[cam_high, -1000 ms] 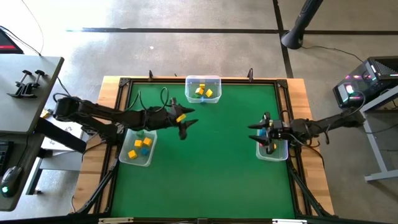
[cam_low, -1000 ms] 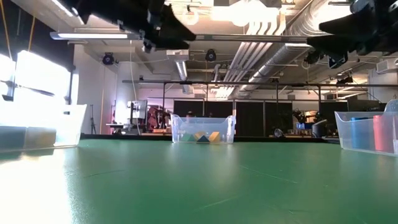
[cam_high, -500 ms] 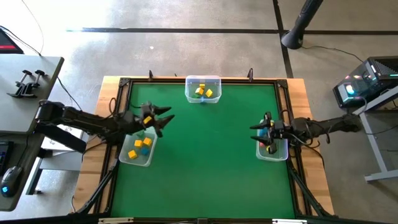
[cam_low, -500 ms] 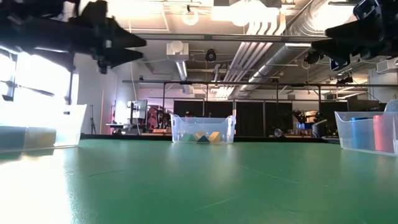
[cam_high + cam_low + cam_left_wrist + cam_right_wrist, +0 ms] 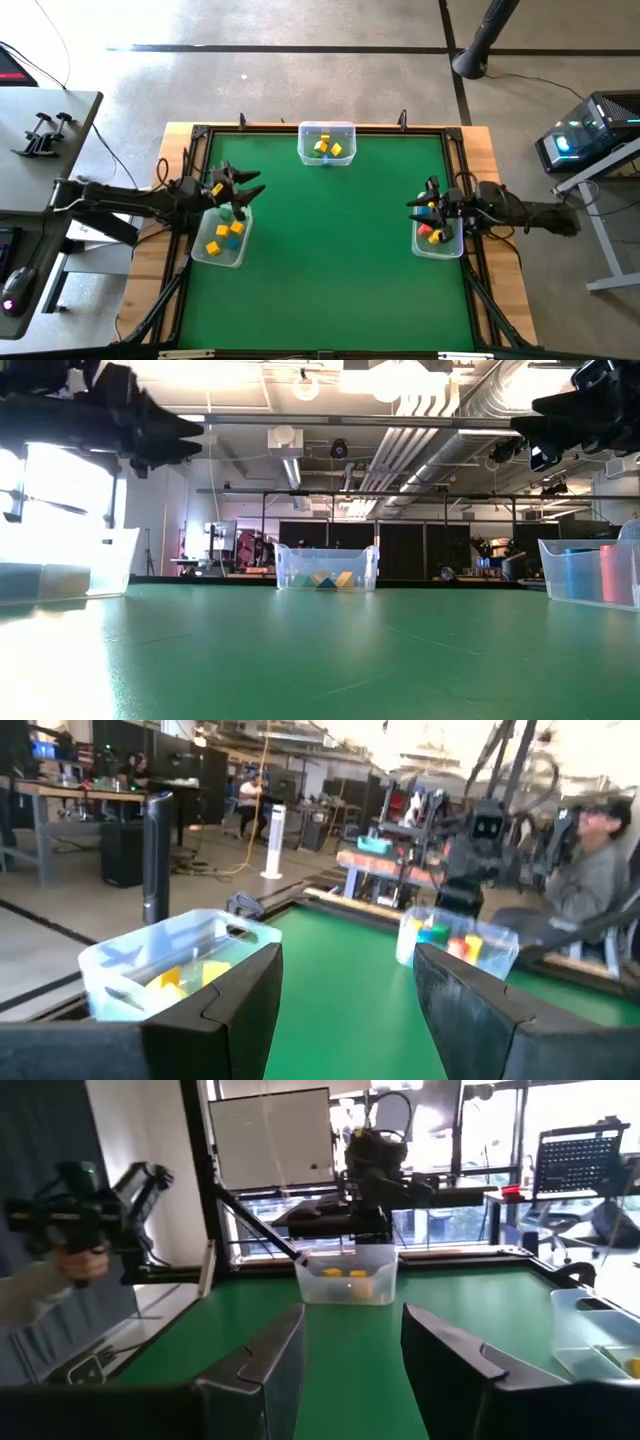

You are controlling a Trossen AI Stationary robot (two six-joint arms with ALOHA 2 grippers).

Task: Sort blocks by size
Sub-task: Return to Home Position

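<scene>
Three clear bins hold the blocks. The left bin (image 5: 220, 238) has yellow, blue and green blocks. The far bin (image 5: 327, 143) has yellow, green and blue ones. The right bin (image 5: 437, 238) has red, blue and yellow ones. My left gripper (image 5: 250, 190) is open and empty, held high over the far end of the left bin; it also shows in the low view (image 5: 190, 435). My right gripper (image 5: 414, 213) is partly open and empty, held high over the right bin's far left corner. No block lies on the green mat (image 5: 330, 260).
The mat's middle is bare between the three bins. A black frame (image 5: 455, 190) runs around the mat on the wooden table. In the right wrist view a person's hand (image 5: 75, 1260) holds a device beyond the table's left side.
My left gripper has drawn back from the middle of the mat toward the table's left edge and now hangs over the left bin, staying high and open. My right gripper has stayed over the right bin.
</scene>
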